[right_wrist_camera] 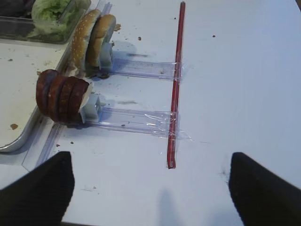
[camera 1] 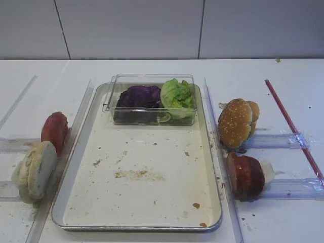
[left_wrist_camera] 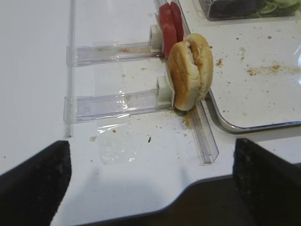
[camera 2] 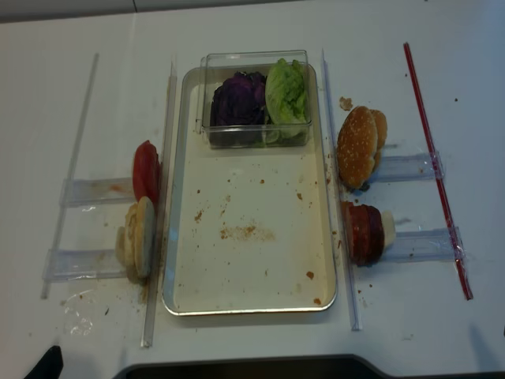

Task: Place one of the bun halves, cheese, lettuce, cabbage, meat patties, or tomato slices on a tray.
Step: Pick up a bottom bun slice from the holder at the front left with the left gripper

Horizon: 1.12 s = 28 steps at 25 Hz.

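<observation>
Glossy white table (camera 1: 152, 68); crumb-dusted metal tray (camera 1: 81, 167); both tools (left_wrist_camera: 150, 188) (right_wrist_camera: 150, 188) wide open, empty.

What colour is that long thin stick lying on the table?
Red stick, clearest in the right wrist view.

A white table (camera 1: 152, 71) carries a metal tray (camera 1: 76, 167), clear plastic holders (camera 1: 283, 140) and a red strip (camera 1: 293, 126).

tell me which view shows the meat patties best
The right wrist view: the meat patties stand close, on edge, each slice distinct in their clear holder. The realsense and exterior high views show them smaller, as one dark stack right of the tray. The left wrist view misses them.
</observation>
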Motion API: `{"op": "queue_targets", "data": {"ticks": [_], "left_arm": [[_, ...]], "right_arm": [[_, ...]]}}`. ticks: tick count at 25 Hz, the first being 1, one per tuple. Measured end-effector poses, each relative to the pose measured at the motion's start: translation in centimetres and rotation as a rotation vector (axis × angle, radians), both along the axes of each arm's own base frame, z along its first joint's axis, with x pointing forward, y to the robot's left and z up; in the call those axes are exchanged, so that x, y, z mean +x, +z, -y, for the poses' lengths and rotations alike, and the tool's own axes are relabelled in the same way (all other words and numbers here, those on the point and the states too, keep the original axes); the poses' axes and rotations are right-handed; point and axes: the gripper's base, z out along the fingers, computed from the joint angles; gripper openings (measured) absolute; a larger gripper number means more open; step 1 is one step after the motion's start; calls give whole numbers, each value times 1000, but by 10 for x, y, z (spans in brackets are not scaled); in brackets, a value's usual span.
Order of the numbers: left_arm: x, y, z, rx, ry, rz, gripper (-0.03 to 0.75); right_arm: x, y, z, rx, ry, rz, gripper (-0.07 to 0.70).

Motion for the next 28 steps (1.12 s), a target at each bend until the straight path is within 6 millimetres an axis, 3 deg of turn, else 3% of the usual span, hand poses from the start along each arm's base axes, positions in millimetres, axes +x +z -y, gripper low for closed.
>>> {"op": "queue_targets", "data": {"ticks": [28], "left_arm": [[0,0,0,0,0,0,661]], "right_arm": [[0,0,0,0,0,0,691]]}}
